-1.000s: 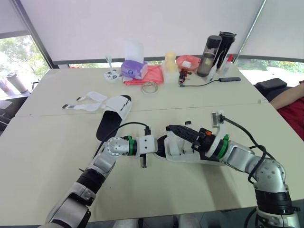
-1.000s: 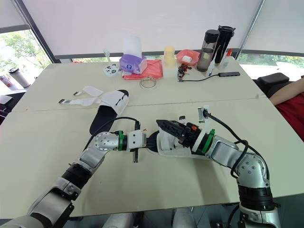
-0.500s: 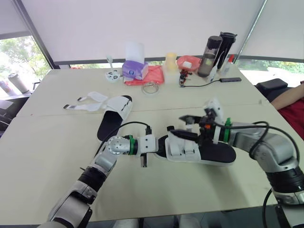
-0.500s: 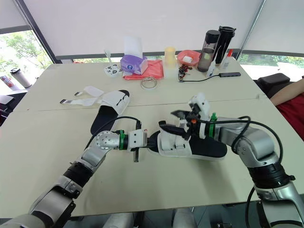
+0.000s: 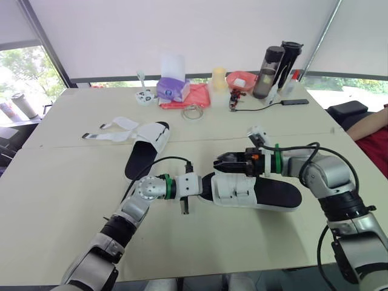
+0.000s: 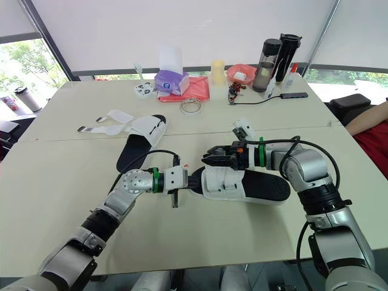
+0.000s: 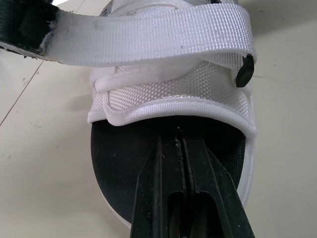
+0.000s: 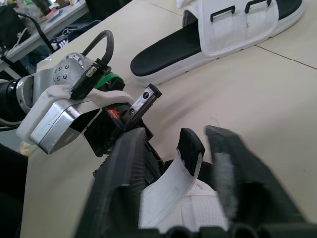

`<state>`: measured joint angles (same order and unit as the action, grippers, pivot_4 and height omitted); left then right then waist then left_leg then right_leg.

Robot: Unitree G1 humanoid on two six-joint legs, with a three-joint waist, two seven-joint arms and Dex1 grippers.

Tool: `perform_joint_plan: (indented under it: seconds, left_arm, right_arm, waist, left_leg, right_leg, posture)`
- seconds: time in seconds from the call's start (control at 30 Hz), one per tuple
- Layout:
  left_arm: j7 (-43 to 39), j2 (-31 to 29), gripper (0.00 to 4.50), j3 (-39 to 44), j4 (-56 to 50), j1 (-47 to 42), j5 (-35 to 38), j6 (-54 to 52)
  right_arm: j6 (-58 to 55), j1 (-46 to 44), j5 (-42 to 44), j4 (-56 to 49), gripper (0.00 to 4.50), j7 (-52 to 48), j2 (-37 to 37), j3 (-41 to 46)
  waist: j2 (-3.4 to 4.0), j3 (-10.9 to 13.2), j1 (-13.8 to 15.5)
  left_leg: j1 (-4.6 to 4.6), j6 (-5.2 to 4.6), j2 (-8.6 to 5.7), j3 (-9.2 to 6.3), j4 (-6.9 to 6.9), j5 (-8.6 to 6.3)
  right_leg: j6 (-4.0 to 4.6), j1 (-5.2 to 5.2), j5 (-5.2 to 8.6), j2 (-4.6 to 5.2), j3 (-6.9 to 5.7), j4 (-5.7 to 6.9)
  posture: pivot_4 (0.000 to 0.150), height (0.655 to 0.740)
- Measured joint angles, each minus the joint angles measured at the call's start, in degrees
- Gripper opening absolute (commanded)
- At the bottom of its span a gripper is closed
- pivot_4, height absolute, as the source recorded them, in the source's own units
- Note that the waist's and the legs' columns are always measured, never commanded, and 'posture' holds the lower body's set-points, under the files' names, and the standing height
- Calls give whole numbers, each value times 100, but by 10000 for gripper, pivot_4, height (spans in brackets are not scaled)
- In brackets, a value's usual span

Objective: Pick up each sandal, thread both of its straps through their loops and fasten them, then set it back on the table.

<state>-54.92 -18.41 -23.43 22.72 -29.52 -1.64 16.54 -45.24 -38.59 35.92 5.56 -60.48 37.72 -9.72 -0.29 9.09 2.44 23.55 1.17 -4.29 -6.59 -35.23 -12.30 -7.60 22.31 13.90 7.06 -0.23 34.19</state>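
Two sandals lay on the desk [image 5: 60, 200]: the near sandal [image 5: 260, 194] mid-desk and the far sandal [image 5: 145, 148] behind it to the robot's left, with both straps loose and both loops empty. Left gripper [image 5: 206, 185] had its fingers together, pressing on the near sandal's toe. Right gripper [image 5: 219, 163] had its fingers closing on the strap [image 8: 166, 191] near its tip. Risks: the strap could slip from a shallow pinch, and the sandal, only pressed down, could skid when pulled.
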Motion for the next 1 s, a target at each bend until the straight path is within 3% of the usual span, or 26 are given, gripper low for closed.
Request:
perform_joint_plan:
  seconds: [0.03,0.07,0.3,0.67,1.0]
  left_arm:
    - [7,0,0,0,-3,0,0,0]
    - [13,3,0,-1,-7,3,0,-1]
    - [39,1,0,-1,-18,10,-2,-1]
    - [74,5,0,-4,-12,-4,-14,-3]
    - [28,10,0,-12,35,-52,-16,-3]
  right_arm:
    - [-5,-10,-29,39,2123,-28,-55,0]
    - [-13,-10,-58,50,967,-49,-75,-9]
    - [-88,-6,-181,-38,967,-233,-61,59]
    - [-490,294,334,-759,967,-39,-59,812]
    - [-346,310,-44,-396,967,550,-237,817]
  waist:
    - [0,0,1]
    - [0,0,6]
    - [0,0,4]
    - [3,3,-11]
    - [3,3,-14]
  left_leg:
    - [0,0,0,0,0,0]
    - [0,0,0,0,0,0]
    - [0,0,-1,0,0,0]
    - [3,0,0,1,4,0]
    - [2,-2,0,1,3,2]
  right_leg:
    - [0,0,0,0,0,0]
    - [0,1,0,0,0,0]
    - [-1,1,0,0,0,1]
    - [-1,6,0,0,0,3]
    - [0,6,-1,0,1,3]
  posture:
    - [1500,7400]
    - [1500,7400]
    - [1500,7400]
    - [1500,7400]
    - [1500,7400]
